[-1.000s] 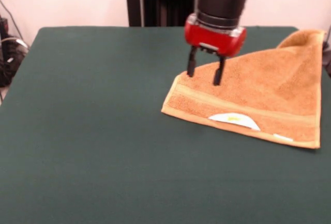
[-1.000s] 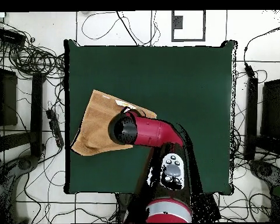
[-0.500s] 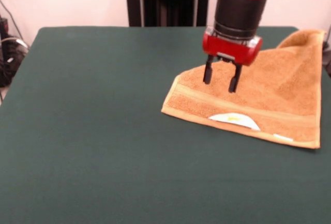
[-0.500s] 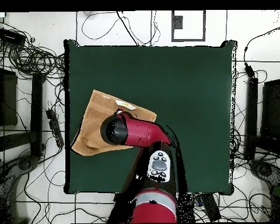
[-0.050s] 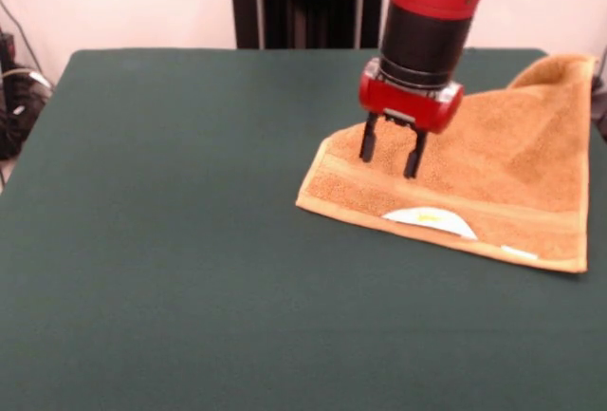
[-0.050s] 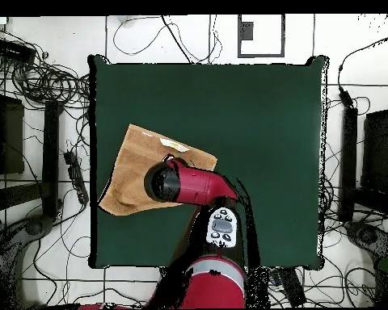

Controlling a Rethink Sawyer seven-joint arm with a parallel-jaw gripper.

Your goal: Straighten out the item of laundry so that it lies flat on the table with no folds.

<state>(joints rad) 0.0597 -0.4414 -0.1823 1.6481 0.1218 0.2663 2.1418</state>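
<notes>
Dark green cloth covers the table (image 5: pixel 171 240), which fills most of the front view, with a pale wall and a black column at the top. We see the towel (image 5: pixel 503 174) in the right half of that frame, folded into a rough triangle: one banded edge runs along its lower side with the white label (image 5: pixel 429 220) on it, and a bunched corner stands up at the upper right. In the overhead view the towel (image 6: pixel 132 165) lies at the left side of the table (image 6: pixel 262 113), its lower left corner right at the table's edge.

We judge the task to be at the reach-in step: the towel is not flat, and no grasp is made yet. The next move calls for lowering onto a loose layer near the fold, pinching it, and drawing it out across open cloth.

Our gripper (image 5: pixel 388 155) hangs over the towel's left part, just above the band. Its two fingers (image 5: pixel 366 144) point down, moderately parted, with nothing between them. Whether the tips touch the terry we cannot tell.
</notes>
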